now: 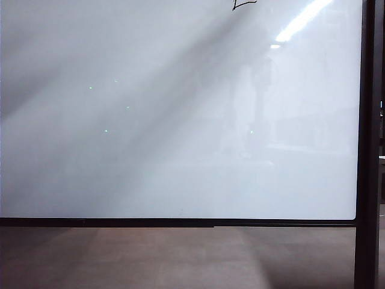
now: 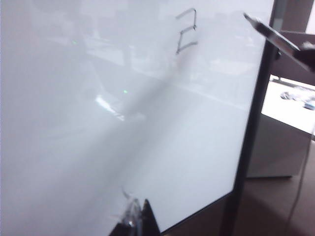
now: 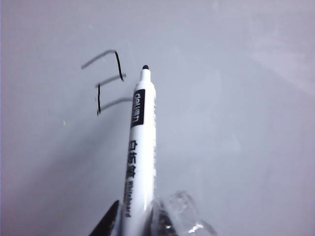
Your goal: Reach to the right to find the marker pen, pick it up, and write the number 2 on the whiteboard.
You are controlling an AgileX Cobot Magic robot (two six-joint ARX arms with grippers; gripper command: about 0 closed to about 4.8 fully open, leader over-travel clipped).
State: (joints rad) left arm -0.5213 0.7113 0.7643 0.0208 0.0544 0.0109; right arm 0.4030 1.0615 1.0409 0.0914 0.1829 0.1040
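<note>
The whiteboard fills the exterior view; neither gripper shows there. Only the base stroke of the number 2 shows at its upper edge. In the right wrist view my right gripper is shut on the marker pen, a white barrel with black lettering. Its dark tip points at the board beside the angular black number 2; I cannot tell whether it touches. In the left wrist view my left gripper has its tips together and holds nothing, near the whiteboard. The number 2 shows far off.
A black frame runs along the board's bottom and right side, with brown floor below. Tiny green specks dot the board. Past the frame stands a pale cabinet. A slim pale pointed shape reaches in near the board's edge.
</note>
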